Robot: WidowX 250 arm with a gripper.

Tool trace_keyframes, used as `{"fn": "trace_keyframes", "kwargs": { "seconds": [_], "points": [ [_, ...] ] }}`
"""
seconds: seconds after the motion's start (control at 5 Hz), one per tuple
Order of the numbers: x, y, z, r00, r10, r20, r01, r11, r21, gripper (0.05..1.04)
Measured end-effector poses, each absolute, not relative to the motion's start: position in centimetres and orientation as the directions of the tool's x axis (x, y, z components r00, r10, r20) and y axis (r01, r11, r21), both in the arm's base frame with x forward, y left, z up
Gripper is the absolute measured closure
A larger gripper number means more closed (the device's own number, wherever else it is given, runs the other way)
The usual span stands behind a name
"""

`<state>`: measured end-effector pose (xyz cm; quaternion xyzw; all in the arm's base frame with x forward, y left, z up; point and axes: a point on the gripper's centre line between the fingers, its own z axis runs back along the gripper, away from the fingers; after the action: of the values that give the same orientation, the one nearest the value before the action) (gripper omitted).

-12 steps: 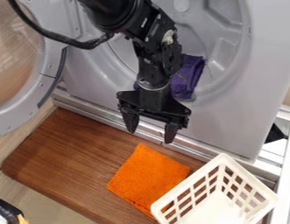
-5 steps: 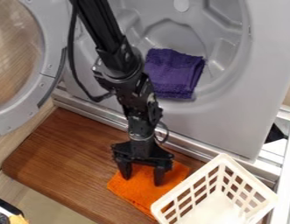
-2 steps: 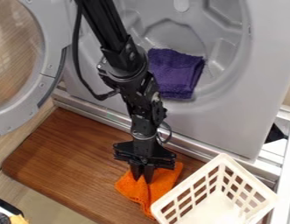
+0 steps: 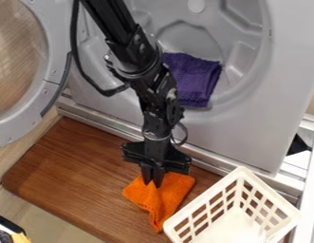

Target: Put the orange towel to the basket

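Note:
The black gripper point(image 4: 152, 182) hangs over the wooden board, left of the basket, and is shut on the upper part of the orange towel point(image 4: 160, 199). The cloth is bunched below the fingertips and hangs in folds, its lower end close beside the basket's left corner. The cream basket point(image 4: 204, 203), with slatted walls, stands upright at the lower right.
A brown wooden board point(image 4: 70, 175) lies under the towel. Behind it is a grey washer drum opening with a purple towel point(image 4: 192, 80) in it. The round door point(image 4: 48, 83) stands open at the left. A metal rail point(image 4: 102, 124) runs along the board's back edge.
The gripper came down from the drum to the orange towel, closed on it and has risen slightly. The towel went from flat to bunched and was drawn up a little.

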<state>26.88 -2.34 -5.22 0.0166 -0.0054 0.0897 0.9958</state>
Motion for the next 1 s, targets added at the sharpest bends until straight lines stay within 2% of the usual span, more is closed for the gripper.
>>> {"fn": "trace_keyframes", "kwargs": {
  "seconds": [0.2, 0.6, 0.8, 1.0],
  "points": [
    [27.2, -2.4, -2.4, 0.986, 0.163, 0.045, -0.167, 0.982, 0.085, 1.000],
    [26.7, -6.1, 3.5, 0.991, 0.074, 0.110, -0.078, 0.997, 0.026, 1.000],
    [25.9, -8.0, 5.4, 0.988, 0.000, 0.152, -0.011, 0.998, 0.067, 1.000],
    [25.2, -10.3, 5.4, 0.985, -0.063, 0.160, 0.056, 0.997, 0.048, 1.000]
  ]
}}
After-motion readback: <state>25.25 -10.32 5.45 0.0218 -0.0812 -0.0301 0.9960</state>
